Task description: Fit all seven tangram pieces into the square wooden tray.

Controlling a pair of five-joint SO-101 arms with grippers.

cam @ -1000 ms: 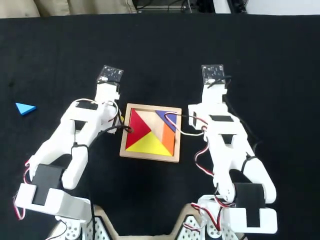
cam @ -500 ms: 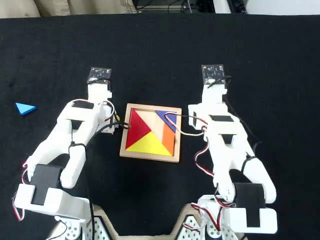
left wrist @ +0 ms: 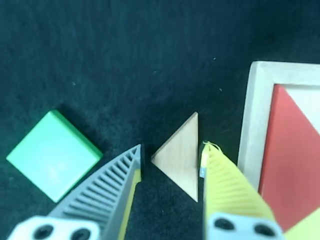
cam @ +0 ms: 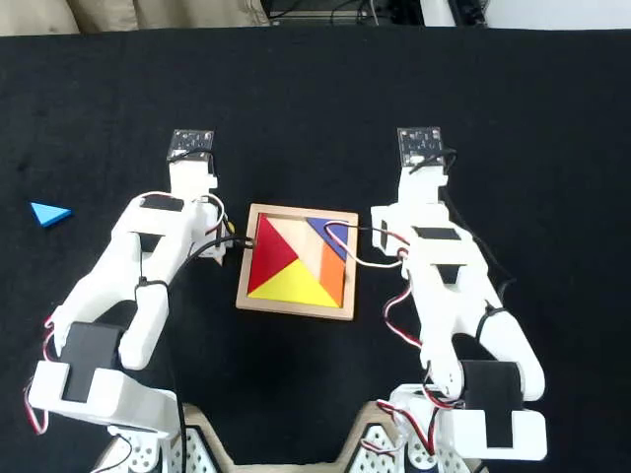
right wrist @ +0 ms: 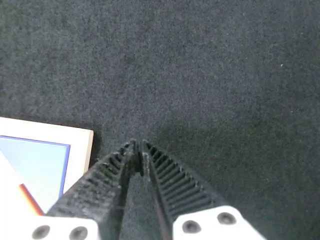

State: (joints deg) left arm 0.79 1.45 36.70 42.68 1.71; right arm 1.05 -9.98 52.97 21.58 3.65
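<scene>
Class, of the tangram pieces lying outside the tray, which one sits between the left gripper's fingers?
The plain wooden triangle, beside the tray. The green square lies outside the left gripper; the blue triangle lies far off.

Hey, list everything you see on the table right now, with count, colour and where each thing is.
Tray: one, pale wood, centre of the table between the arms.
Pieces in the tray: one each, red triangle, yellow triangle, orange piece, blue piece.
Wooden triangle: one, plain wood, on the cloth beside the tray.
Green square: one, green, beyond that triangle from the tray.
Blue triangle: one, blue, far out on the left arm's side.
Cloth: one, black, covers the table.
Left tool: open, straddling the wooden triangle.
Right tool: shut, over the cloth by a tray corner.
</scene>
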